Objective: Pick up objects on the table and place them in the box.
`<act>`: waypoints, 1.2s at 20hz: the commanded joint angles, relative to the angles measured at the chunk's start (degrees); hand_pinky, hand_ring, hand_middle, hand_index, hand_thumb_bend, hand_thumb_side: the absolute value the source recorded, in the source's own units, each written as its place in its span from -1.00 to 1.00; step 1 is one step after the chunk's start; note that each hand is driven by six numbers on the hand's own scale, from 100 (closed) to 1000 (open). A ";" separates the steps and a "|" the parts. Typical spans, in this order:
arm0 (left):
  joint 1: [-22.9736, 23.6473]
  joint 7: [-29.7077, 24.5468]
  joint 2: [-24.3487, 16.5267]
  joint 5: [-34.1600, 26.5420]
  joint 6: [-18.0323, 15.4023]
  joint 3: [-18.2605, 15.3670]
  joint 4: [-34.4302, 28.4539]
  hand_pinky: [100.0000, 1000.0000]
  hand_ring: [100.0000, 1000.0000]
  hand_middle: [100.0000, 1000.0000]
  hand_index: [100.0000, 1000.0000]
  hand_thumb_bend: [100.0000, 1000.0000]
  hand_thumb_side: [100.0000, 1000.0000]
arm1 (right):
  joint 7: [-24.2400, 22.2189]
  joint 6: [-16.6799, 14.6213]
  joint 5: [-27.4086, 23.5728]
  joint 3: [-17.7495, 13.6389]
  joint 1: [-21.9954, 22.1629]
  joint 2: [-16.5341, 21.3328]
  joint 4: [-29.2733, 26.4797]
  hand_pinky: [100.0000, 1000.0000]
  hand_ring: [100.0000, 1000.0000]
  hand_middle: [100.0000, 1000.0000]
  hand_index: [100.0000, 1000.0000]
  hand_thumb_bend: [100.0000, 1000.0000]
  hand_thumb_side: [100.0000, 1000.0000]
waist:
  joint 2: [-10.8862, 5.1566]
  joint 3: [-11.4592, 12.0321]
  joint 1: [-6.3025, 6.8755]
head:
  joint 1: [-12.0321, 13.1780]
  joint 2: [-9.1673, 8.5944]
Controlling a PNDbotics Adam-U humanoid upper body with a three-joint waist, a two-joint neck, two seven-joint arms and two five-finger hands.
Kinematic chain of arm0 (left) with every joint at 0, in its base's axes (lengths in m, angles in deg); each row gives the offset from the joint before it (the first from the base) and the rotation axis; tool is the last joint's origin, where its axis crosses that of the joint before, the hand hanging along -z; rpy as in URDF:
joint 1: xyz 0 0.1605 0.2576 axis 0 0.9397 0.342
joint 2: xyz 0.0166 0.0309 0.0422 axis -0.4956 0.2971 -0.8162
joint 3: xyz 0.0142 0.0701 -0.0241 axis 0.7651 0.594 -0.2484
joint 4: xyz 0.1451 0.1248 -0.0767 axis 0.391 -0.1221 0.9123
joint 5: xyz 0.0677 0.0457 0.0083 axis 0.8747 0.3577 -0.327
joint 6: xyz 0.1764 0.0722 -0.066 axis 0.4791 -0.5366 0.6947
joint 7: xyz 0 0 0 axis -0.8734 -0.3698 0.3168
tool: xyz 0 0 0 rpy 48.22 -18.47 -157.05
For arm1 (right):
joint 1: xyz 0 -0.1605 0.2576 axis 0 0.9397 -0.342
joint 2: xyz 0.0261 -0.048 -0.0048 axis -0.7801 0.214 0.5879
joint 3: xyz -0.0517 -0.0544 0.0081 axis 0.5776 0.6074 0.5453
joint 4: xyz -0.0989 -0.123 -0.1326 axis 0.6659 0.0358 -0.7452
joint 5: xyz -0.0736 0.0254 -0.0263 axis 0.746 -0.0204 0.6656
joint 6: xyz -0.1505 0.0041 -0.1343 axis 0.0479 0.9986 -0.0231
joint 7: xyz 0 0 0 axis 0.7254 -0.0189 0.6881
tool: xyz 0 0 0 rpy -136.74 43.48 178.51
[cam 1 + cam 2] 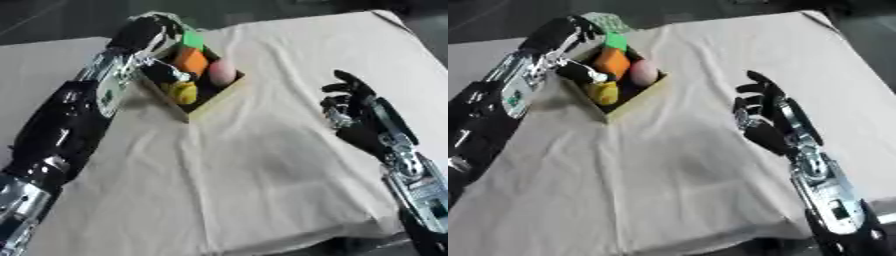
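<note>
The left robot hand (147, 31) is up over the far end of the box (219, 94). Its fingers are bent down, but I cannot tell if it is gripping something or not. Right under it in the box sit a green block (193, 40), an orange block (190, 61), a pink egg shape (222, 72) and a yellow thing (183, 92). The right robot hand (761, 114) is far off to the side, above the white cloth (262, 165) on the counter. It is open, fingers spread, holding nothing. No loose things show on the cloth near either hand.

The box still has room. If the left robot hand pulls away fast, its fingers or arm could bump the box edge and tip it, or knock the green block out.
</note>
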 commanded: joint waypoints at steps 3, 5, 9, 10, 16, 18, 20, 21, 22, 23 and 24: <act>-1.06 -1.14 -2.58 -2.40 -0.04 -0.71 -2.31 0.41 0.38 0.37 0.70 0.58 -0.04 | 0.19 -0.09 0.01 -0.56 -0.27 0.69 -0.66 0.25 0.35 0.47 0.93 -1.00 -0.52 | -1.27 0.40 -0.11 | -0.98 -0.54; -0.66 -2.99 -4.31 -5.22 -0.59 -0.11 -5.13 0.40 0.36 0.35 0.69 0.54 -0.07 | 0.33 -0.10 0.13 -0.71 0.01 0.78 -0.61 0.25 0.35 0.47 0.93 -1.00 -0.52 | -1.59 0.80 -0.04 | -1.32 -0.40; -0.24 -5.54 -5.62 -8.50 0.23 0.55 -8.30 0.40 0.36 0.35 0.69 0.54 -0.07 | 0.42 -0.14 0.25 -0.76 0.13 0.80 -0.58 0.25 0.35 0.47 0.93 -1.00 -0.52 | -1.71 0.94 0.01 | -1.43 -0.34; 0.09 -5.97 -6.03 -8.94 0.20 0.91 -8.91 0.36 0.24 0.22 0.61 0.06 -0.39 | 0.47 -0.10 0.26 -0.83 0.39 1.01 -0.49 0.25 0.35 0.47 0.93 -1.00 -0.51 | -2.04 1.27 0.29 | -1.62 -0.23; 6.22 -10.82 -13.63 -12.32 -3.35 2.42 -11.43 0.40 0.29 0.32 0.66 -0.16 -0.57 | 1.35 -0.05 0.60 -1.73 2.68 2.45 -0.05 0.25 0.35 0.47 0.93 -1.00 -0.51 | -3.89 5.53 0.69 | -3.78 0.88; 8.19 -12.58 -16.49 -12.42 -3.84 1.88 -9.79 0.40 0.30 0.33 0.66 -0.24 -0.64 | 1.35 -0.05 0.59 -1.68 2.70 2.49 -0.01 0.25 0.35 0.47 0.93 -1.00 -0.51 | -3.93 5.53 0.62 | -3.56 0.90; 9.61 -14.20 -18.55 -12.75 -3.64 0.95 -8.19 0.40 0.30 0.33 0.66 -0.27 -0.69 | 1.28 -0.06 0.56 -1.58 2.60 2.41 -0.01 0.25 0.35 0.47 0.92 -1.00 -0.51 | -3.89 5.37 0.50 | -3.37 0.90; 10.11 -15.05 -18.96 -12.86 -3.36 0.44 -7.22 0.40 0.30 0.33 0.67 -0.27 -0.69 | 1.26 -0.05 0.55 -1.56 2.57 2.37 0.00 0.25 0.35 0.47 0.92 -1.00 -0.51 | -3.87 5.32 0.44 | -3.34 0.91; 10.42 -15.92 -19.13 -12.79 -3.12 0.00 -6.39 0.40 0.31 0.35 0.67 -0.27 -0.70 | 1.25 -0.05 0.54 -1.56 2.55 2.33 0.00 0.25 0.35 0.47 0.92 -1.00 -0.51 | -3.87 5.30 0.39 | -3.31 0.91; 10.63 -16.83 -19.13 -12.56 -2.86 -0.43 -5.54 0.41 0.32 0.35 0.68 -0.27 -0.70 | 1.25 -0.04 0.53 -1.58 2.54 2.30 0.00 0.25 0.35 0.47 0.92 -1.00 -0.51 | -3.86 5.29 0.32 | -3.29 0.91; 10.75 -17.76 -19.04 -12.26 -2.65 -0.85 -4.84 0.41 0.32 0.36 0.68 -0.27 -0.71 | 1.26 -0.04 0.51 -1.60 2.54 2.28 0.00 0.25 0.35 0.47 0.92 -1.00 -0.51 | -3.86 5.30 0.25 | -3.29 0.91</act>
